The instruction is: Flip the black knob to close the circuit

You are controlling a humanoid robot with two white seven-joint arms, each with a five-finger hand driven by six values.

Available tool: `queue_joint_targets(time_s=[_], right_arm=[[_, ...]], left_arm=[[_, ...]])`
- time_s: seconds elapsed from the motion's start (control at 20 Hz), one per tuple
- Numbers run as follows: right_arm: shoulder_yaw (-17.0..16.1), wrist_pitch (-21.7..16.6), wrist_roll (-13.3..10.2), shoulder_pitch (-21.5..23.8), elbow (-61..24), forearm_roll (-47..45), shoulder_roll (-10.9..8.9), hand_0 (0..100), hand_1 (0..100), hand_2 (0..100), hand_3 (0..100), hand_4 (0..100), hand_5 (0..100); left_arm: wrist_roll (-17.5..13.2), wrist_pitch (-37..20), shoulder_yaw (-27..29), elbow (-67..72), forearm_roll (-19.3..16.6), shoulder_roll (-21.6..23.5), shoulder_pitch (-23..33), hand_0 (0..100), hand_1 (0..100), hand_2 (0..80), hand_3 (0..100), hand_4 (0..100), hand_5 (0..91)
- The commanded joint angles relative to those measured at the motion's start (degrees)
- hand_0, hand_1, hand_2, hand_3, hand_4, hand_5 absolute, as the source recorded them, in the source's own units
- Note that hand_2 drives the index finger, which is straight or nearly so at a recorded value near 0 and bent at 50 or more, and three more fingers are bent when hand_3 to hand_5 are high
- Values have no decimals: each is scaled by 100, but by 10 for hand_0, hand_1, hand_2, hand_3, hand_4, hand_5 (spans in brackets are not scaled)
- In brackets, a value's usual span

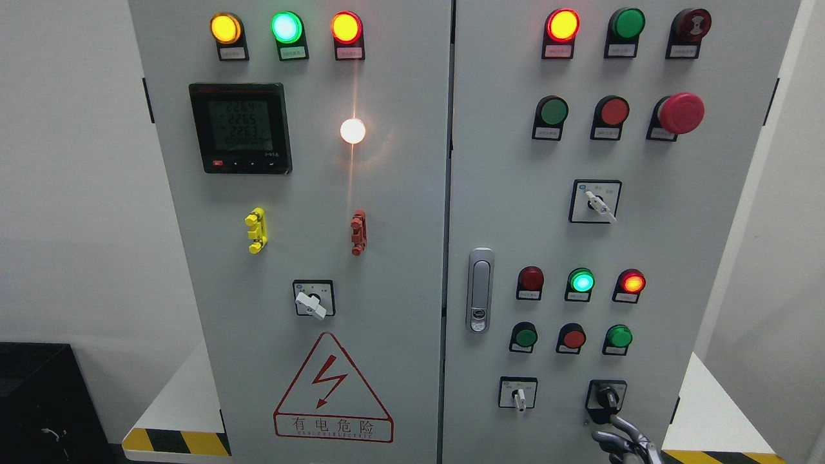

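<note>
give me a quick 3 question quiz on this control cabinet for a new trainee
1. True or false: the robot's right hand is at the black knob in the panel's lower right corner.
2. Multiple choice: what shows in the red triangle on the left door? A) a flame B) a lightning bolt C) a hand
3. Fill in: in the row of three lamps at the top of the left door, the middle one glows ____.

Key
1. True: its fingers reach up from the bottom edge to just below the knob; whether they grip it is not clear.
2. B
3. green
</note>
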Motion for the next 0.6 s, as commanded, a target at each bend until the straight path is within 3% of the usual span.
queue_joint_targets(time_s=[0.0, 0.25, 0.45, 0.55], right_arm=[[-96, -234, 118, 348, -141, -448, -18, 0, 110, 136, 334, 293, 138], [-96, -472, 460, 567, -141, -598, -27, 0, 89, 84, 269, 231, 39], [-96, -472, 838, 673, -141, -606, -27, 0, 45, 0, 127, 55, 0], [-96, -472, 883, 673, -133, -606, -27, 0, 12, 0, 81, 8, 0]], left_arm=[[-2, 0, 0, -167, 0, -2, 132, 120, 556, 0, 0, 0, 0], [-2, 0, 0, -167, 0, -2, 132, 120, 556, 0, 0, 0, 0], [-2, 0, 0, -167, 0, -2, 132, 120, 556, 0, 0, 0, 0], [-2, 0, 0, -167, 0, -2, 132, 120, 556, 0, 0, 0, 0]])
